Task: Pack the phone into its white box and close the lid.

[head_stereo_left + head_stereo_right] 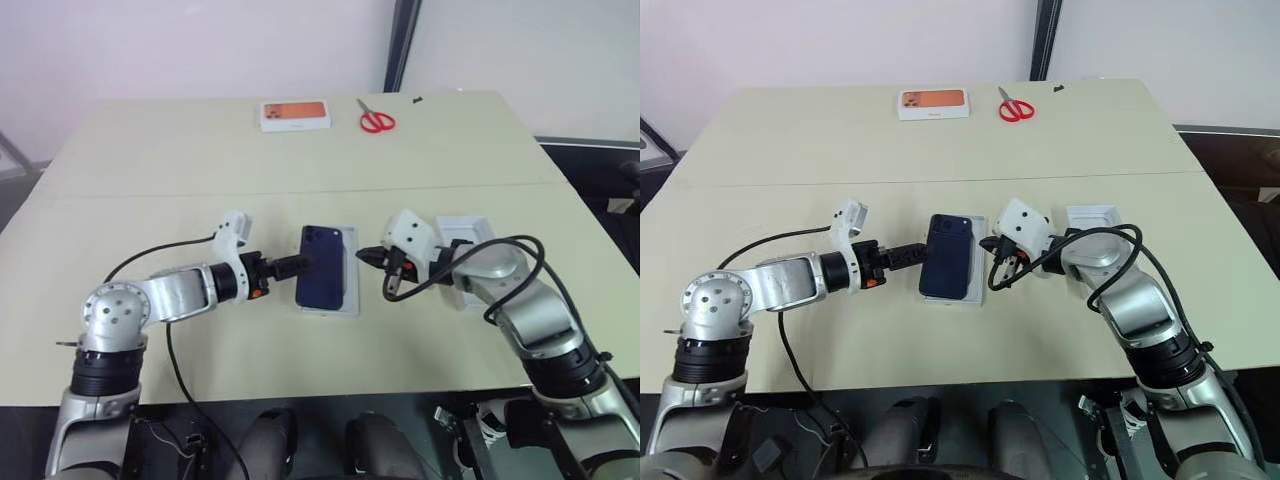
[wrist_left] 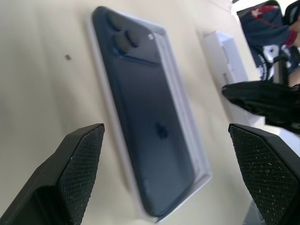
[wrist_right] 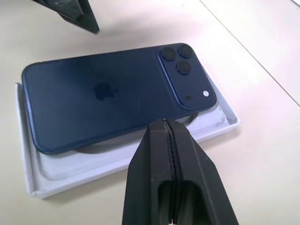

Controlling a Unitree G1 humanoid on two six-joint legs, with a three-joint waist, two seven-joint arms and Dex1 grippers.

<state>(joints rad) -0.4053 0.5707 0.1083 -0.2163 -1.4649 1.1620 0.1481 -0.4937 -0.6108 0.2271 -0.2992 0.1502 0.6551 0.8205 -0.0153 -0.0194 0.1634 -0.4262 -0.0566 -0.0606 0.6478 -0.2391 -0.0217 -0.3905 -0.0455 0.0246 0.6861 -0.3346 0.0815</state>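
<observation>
One phone lies back-up across the one white box, not seated flat: its long edge nearest the right pincer rides over the box's moulded insert, and the camera block sits at the end far from the robot. The left pincer is level with the phone's other long side, its two fingers spread wide apart with nothing between them, close to the phone's edge; whether they touch it cannot be told. The right pincer has its two fingers pressed together, holding nothing, the tip just beside the phone's near long edge and above the box rim. So the phone and box lie between the two pincers.

One lid rests open side up on the surface behind the right pincer, partly covered by that arm and its cable. Far beyond both pincers, near the surface's back edge, lie one white box with an orange phone picture and one pair of red-handled scissors, well apart from the phone.
</observation>
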